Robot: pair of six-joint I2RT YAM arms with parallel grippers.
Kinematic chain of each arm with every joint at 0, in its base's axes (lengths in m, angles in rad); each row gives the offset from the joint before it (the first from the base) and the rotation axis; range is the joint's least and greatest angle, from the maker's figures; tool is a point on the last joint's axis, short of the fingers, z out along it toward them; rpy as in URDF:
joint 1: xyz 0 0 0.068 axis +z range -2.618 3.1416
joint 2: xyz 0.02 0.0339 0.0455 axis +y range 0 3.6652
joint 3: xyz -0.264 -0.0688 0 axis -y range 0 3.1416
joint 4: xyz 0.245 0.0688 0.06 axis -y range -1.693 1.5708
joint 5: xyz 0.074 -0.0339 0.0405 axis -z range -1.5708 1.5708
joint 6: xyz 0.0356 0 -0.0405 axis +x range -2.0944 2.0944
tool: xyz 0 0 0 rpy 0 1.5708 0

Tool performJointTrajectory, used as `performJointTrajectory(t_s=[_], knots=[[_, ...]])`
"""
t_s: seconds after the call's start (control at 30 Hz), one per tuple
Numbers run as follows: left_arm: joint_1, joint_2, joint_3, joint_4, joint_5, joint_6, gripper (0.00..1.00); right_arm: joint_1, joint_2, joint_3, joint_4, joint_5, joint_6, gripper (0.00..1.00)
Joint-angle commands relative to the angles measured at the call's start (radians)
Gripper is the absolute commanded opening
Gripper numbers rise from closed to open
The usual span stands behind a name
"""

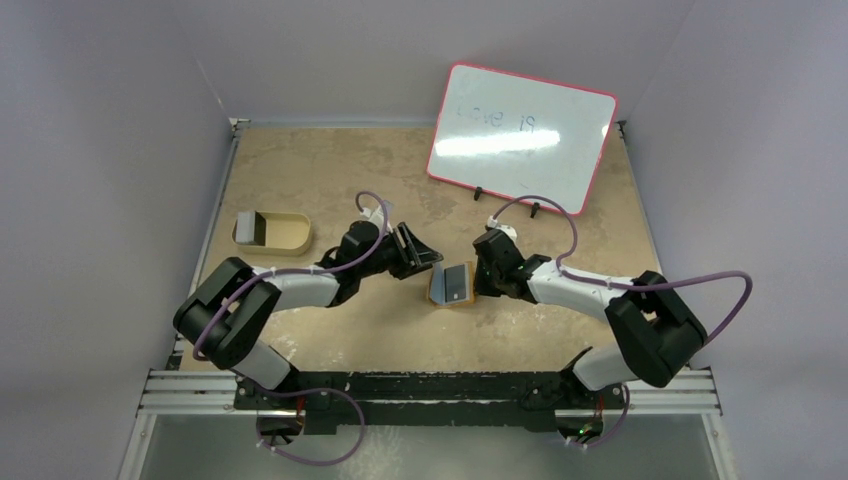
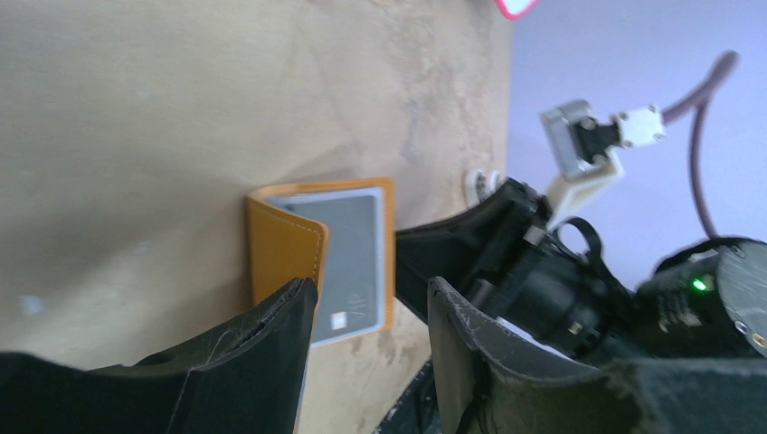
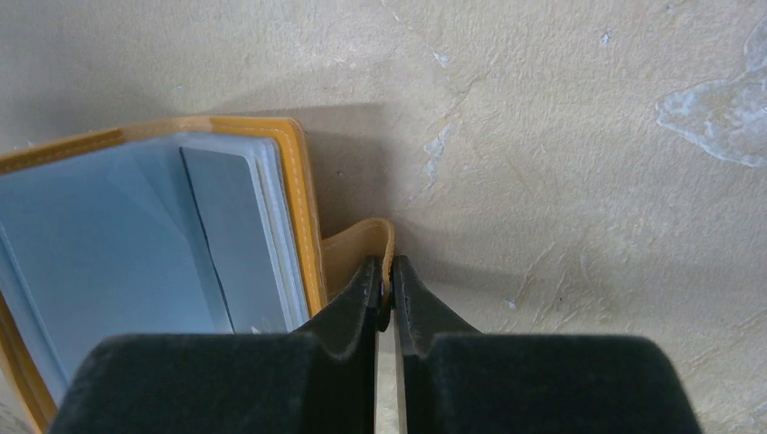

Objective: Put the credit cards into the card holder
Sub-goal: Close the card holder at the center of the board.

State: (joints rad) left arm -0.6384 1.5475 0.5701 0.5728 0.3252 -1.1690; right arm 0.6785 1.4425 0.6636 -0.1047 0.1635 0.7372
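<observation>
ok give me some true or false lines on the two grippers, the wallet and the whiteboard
1. The right gripper is shut on the tab of the wallet. True.
2. The left gripper holds a card. False: it is open and empty.
3. A grey card lies in the open wallet. True.
4. The whiteboard lies flat by the arm bases. False: it stands propped at the table's far edge.

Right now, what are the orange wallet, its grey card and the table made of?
Wallet: probably leather or fake leather, smooth matte orange with stitched edges. Card: likely plastic, thin, grey, slightly shiny. Table: perhaps painted board, tan, rough and patchy with pale scuffs.
</observation>
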Motion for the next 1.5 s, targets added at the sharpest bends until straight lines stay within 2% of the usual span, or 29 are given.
performJointTrajectory(t_s=[0.0,0.2,0.4,0.47,0.63,0.83,1.07,1.23,1.47], knots=[[-0.019,0.023,-0.002,0.103,0.051,-0.053,0.48,0.004,0.033,-0.014,-0.004,-0.015,-0.001,0.02],[-0.058,0.068,0.030,0.119,0.050,-0.051,0.47,0.005,0.019,-0.005,0.031,-0.040,-0.036,0.02],[-0.066,0.125,0.073,0.061,0.040,0.016,0.40,0.004,0.004,0.009,0.056,-0.096,-0.056,0.03],[-0.066,0.133,0.098,0.008,0.031,0.055,0.39,0.004,0.000,0.009,0.020,-0.117,-0.044,0.06],[-0.069,0.132,0.164,-0.166,-0.021,0.167,0.34,0.003,-0.057,0.019,-0.057,-0.054,-0.049,0.18],[-0.076,0.139,0.212,-0.302,-0.078,0.251,0.22,0.003,-0.158,0.015,-0.063,-0.073,-0.057,0.28],[-0.106,0.162,0.257,-0.406,-0.136,0.320,0.12,-0.053,-0.205,-0.009,-0.026,-0.137,-0.075,0.27],[-0.117,0.188,0.262,-0.417,-0.152,0.330,0.09,-0.114,-0.215,-0.054,0.041,-0.228,-0.083,0.24],[-0.127,0.205,0.272,-0.454,-0.198,0.354,0.09,-0.131,-0.189,-0.095,0.133,-0.328,-0.076,0.21]])
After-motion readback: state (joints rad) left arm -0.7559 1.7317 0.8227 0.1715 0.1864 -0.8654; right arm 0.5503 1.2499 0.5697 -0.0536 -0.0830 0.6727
